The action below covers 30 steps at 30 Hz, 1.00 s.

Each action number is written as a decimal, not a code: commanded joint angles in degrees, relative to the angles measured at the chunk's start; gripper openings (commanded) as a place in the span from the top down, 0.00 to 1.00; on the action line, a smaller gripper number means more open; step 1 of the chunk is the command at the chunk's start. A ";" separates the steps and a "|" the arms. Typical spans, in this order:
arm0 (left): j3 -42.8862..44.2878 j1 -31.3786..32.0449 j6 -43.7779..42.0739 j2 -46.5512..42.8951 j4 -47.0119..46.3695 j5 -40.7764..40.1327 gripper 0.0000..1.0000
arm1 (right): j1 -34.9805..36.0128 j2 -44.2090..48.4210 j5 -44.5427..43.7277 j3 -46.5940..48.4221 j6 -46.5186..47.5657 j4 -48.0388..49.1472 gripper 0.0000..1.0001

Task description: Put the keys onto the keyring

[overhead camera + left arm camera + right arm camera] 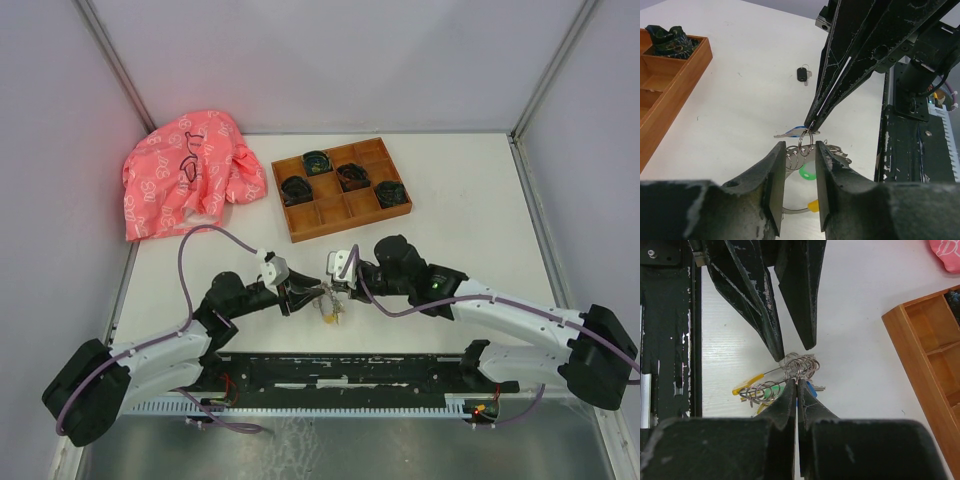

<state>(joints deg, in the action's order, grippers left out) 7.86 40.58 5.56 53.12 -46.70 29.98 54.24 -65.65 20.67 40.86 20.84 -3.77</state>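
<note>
The left gripper (799,147) has its fingers spread. The keyring (794,161) sits between them, with its green tag (806,173) and yellow tag (813,205). At 12 o'clock the right gripper (811,128) is pressed together, pinching the top of the keyring. The blue key (790,132) sticks out at 9 o'clock from its tips. Farther off at 12 o'clock, the black key (802,75) lies alone on the table (750,60). The wooden tray (670,85) is at 10 o'clock.

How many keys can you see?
2. The black key lies alone on the table. The blue key is at the keyring, beside the right gripper. More could hide among the rings.
</note>
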 commanded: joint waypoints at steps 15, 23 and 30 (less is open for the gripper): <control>5.82 -0.06 -5.75 2.77 2.84 6.30 0.53 | 0.17 1.05 4.35 4.66 8.28 -3.25 0.99; 8.35 -0.09 -6.79 6.48 4.16 10.90 0.62 | 0.31 1.48 4.47 4.75 9.25 -3.71 0.99; 9.36 -0.02 -7.67 7.36 6.28 12.53 0.70 | 0.35 1.93 4.91 4.68 9.69 -3.80 0.99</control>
<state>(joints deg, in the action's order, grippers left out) 14.74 40.58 0.69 60.03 -40.73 39.92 54.33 -65.58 24.29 42.92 29.50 -9.08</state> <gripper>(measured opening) 0.312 0.012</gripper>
